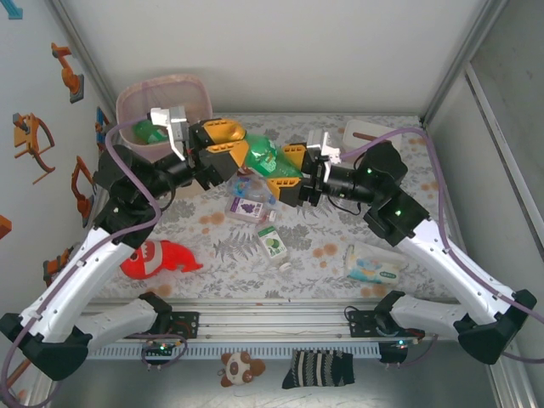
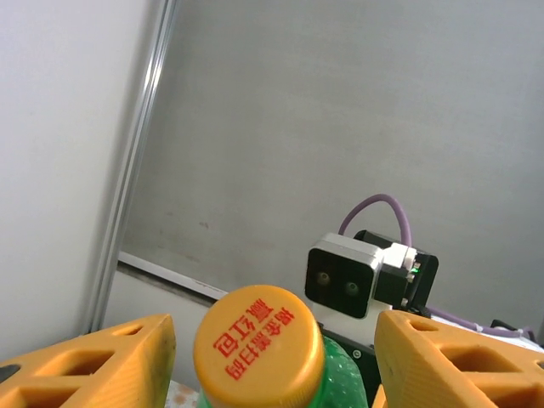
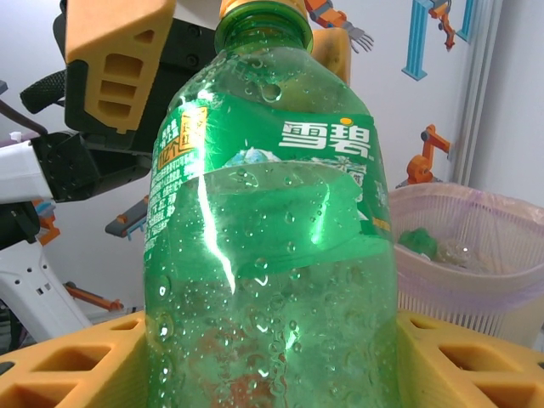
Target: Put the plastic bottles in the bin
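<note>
A green soda bottle (image 1: 270, 157) hangs tilted, cap end up, above the table's back middle, between both arms. My right gripper (image 1: 283, 170) is shut on its body (image 3: 272, 255), and both yellow fingers (image 3: 68, 365) press its sides. My left gripper (image 1: 242, 144) stands open around the cap end. The orange cap (image 2: 259, 344) sits between its fingers (image 2: 102, 357) with a gap on each side. The bin (image 1: 197, 87) stands at the back left, just behind the left gripper, with a green bottle (image 1: 149, 132) inside. In the right wrist view the bin (image 3: 476, 255) lies beyond the bottle.
Two small bottles lie on the table, one with a purple label (image 1: 246, 206) and one with a green label (image 1: 274, 244). A red plush fish (image 1: 157, 257) lies front left, a wipes pack (image 1: 372, 263) front right, and a white tissue box (image 1: 365, 132) back right.
</note>
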